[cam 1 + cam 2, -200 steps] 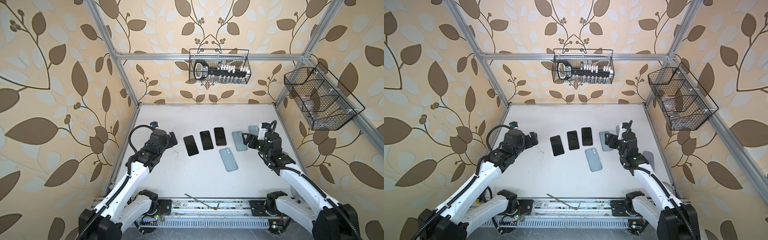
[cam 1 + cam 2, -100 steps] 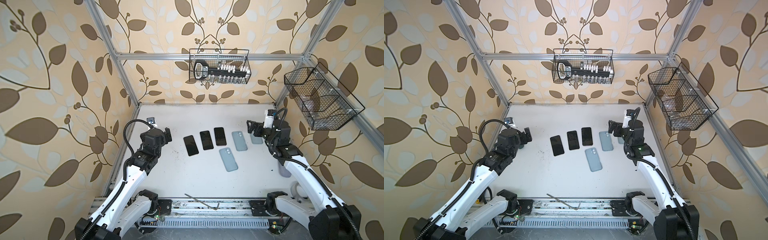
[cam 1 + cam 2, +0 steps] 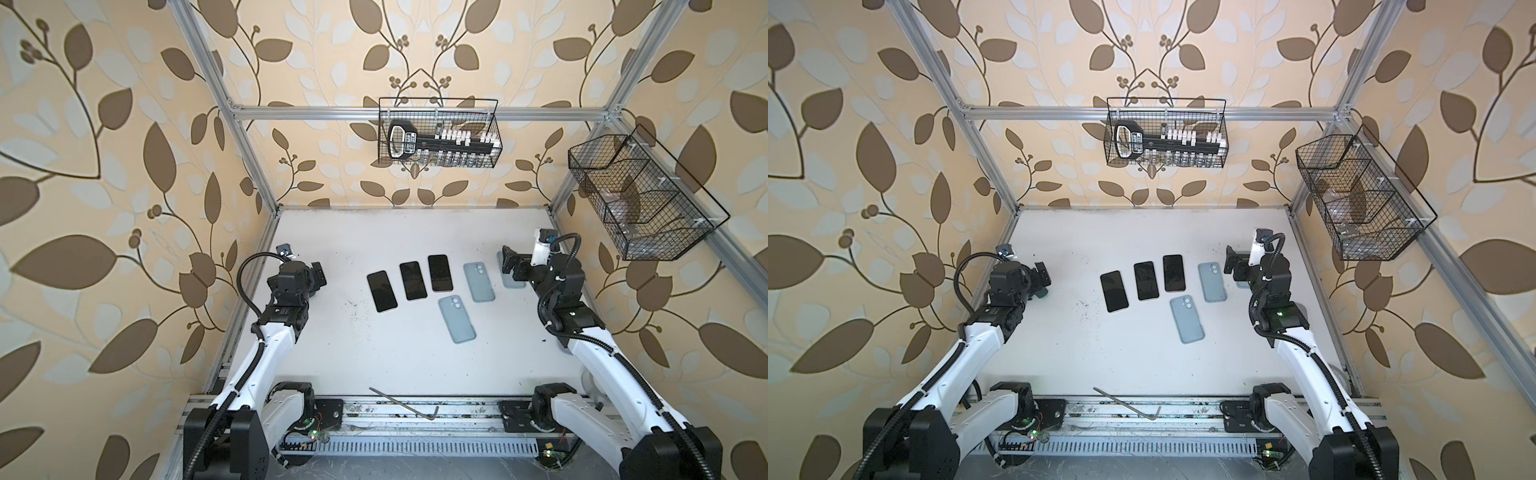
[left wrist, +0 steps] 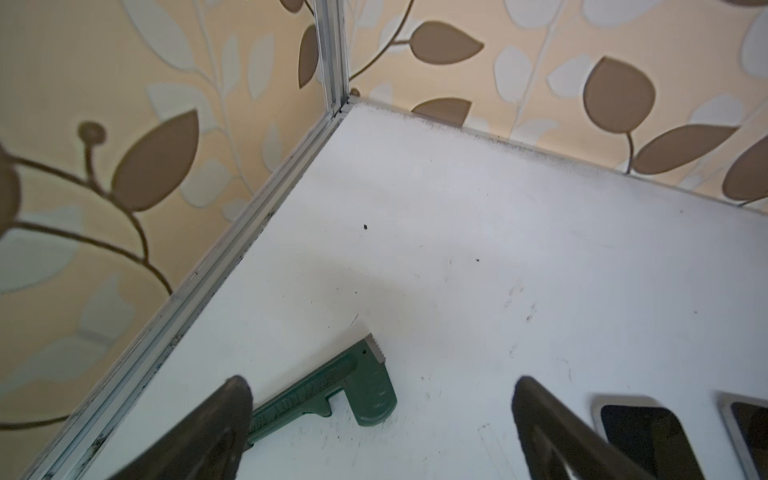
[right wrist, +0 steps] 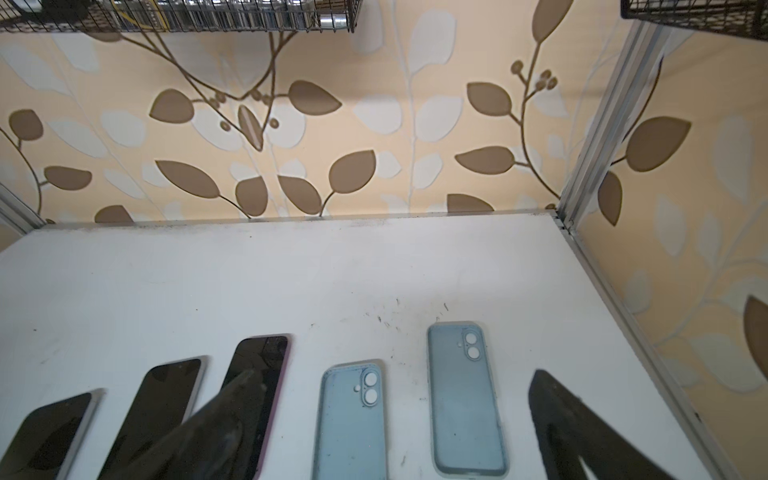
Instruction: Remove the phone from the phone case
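Note:
Three black phones (image 3: 413,280) lie screen up in a row mid-table, beside three blue-grey phone cases. In the right wrist view two cases (image 5: 351,419) (image 5: 465,399) look empty, with bare camera holes. The third case (image 3: 456,319) lies nearer the front; I cannot tell whether a phone is in it. My right gripper (image 3: 509,266) (image 5: 395,374) hangs open above the rightmost case (image 3: 511,284), holding nothing. At the table's left side my left gripper (image 3: 318,276) (image 4: 380,386) is open and empty.
A green wrench-shaped tool (image 4: 324,386) (image 3: 1040,294) lies on the table under the left gripper. A bent metal key (image 3: 403,405) rests on the front rail. Wire baskets hang on the back wall (image 3: 438,133) and right wall (image 3: 640,199).
The right gripper rose off the middle case, moved back and right, and opened fully. The left arm drew back toward the left wall.

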You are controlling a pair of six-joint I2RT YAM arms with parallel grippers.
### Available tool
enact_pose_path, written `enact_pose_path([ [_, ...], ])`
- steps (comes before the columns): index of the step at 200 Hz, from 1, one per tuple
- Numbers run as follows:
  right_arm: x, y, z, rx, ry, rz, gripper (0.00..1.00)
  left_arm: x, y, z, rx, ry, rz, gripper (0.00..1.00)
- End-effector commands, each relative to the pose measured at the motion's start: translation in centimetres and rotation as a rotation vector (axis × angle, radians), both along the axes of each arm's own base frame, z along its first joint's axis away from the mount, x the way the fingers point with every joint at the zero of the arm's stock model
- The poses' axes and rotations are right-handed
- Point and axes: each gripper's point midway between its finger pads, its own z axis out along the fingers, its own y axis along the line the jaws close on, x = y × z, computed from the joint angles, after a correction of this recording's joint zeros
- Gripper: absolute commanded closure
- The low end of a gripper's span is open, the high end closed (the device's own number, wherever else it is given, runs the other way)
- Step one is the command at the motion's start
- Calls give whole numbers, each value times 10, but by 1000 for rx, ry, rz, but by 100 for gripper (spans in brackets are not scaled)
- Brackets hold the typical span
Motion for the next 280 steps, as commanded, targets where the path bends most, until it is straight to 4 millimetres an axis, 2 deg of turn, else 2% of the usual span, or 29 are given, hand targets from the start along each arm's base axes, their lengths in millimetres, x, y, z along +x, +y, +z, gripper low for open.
enact_pose_path([
  [1,-2,-4,-18,-76,16,-2,0,16,3,10,11,-136,-8,1],
  [28,-10,-13,-35,-85,-8,-50,0,18,3,-14,33,-103,-25,1],
  [79,-23,-26,-73,-59,-38,-93,0,16,10,-33,19,-175,-20,1],
  [115,-23,-27,-91,-73,-35,-71,0,19,6,-51,11,-180,-50,1],
  [150,-12,-18,-114,-50,-14,-28,0,24,8,-68,6,-173,-39,1],
  [157,-9,-17,-116,-47,-21,-19,0,25,8,-77,3,-151,-36,1],
  [180,-3,-11,-116,-70,-22,18,0,30,3,-80,-2,-119,-74,1],
  [208,-3,-9,-135,-74,-27,30,0,39,-7,-83,-9,-84,-139,1],
  [221,-4,-19,-135,-61,-33,-27,0,41,-10,-84,-12,-73,-159,1],
  [249,-2,-22,-137,-27,-28,-14,0,49,-22,-90,-21,-16,-240,1],
  [280,-4,-24,-137,-14,-31,-13,0,49,-22,-91,-23,-11,-243,1],
])
